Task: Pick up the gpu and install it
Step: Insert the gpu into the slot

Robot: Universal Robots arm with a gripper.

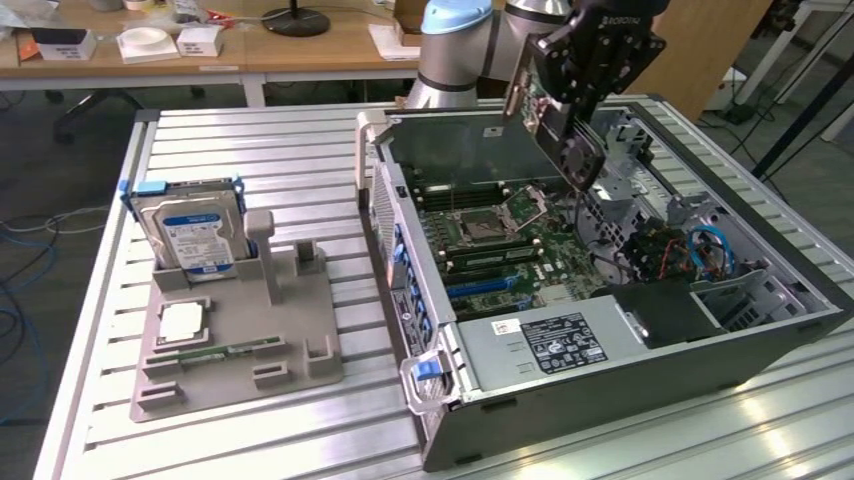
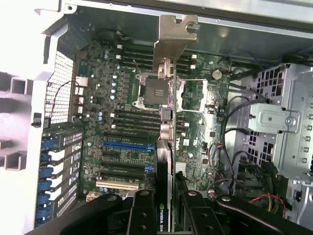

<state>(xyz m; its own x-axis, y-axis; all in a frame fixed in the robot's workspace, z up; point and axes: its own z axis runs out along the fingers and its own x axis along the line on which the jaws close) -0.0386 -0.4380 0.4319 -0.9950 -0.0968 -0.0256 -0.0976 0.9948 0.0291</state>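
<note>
The gripper is clamped on the gpu, which hangs edge-down in the air over the motherboard of the open case. The case lies by the table's edge on the exterior view's right. A hard drive stands in a grey holder near the opposite edge.

I look into an open computer case lying on its side on the slatted metal table, with a green motherboard, its CPU socket, a blue slot and a power supply. Well apart, toward the exterior view's left, a grey holder carries an upright hard drive, a processor and a memory stick.
</note>
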